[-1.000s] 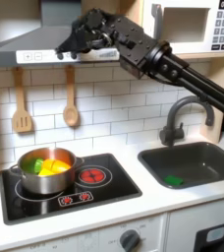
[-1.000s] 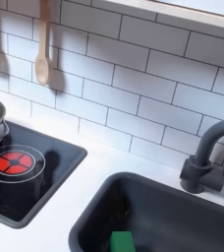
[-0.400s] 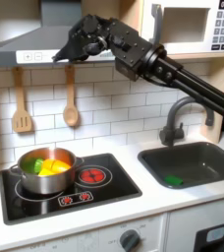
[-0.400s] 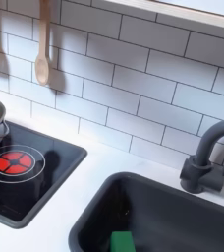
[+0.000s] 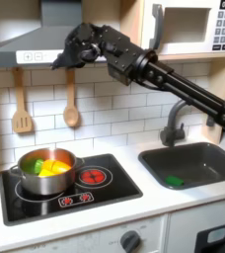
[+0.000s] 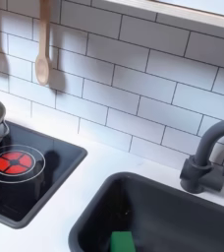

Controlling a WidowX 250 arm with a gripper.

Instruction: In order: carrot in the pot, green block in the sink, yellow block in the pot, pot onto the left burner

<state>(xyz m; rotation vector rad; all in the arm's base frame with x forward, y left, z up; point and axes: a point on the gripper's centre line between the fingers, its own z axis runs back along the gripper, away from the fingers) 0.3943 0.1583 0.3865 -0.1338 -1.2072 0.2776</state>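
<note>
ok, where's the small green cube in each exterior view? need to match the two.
First exterior view: the small plain green cube lies in the dark grey rectangular sink, near its front-left corner.
Second exterior view: the green cube sits at the bottom edge, centre, inside the sink, partly cut off.
Shared landmark: the dark curved faucet behind the sink.

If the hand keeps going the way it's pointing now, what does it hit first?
In the first exterior view the hand is high up, pointing toward the view's left and slightly down. First in line looks like the range hood; depth is unclear, so it could pass in front. The pot sits well below.
</note>
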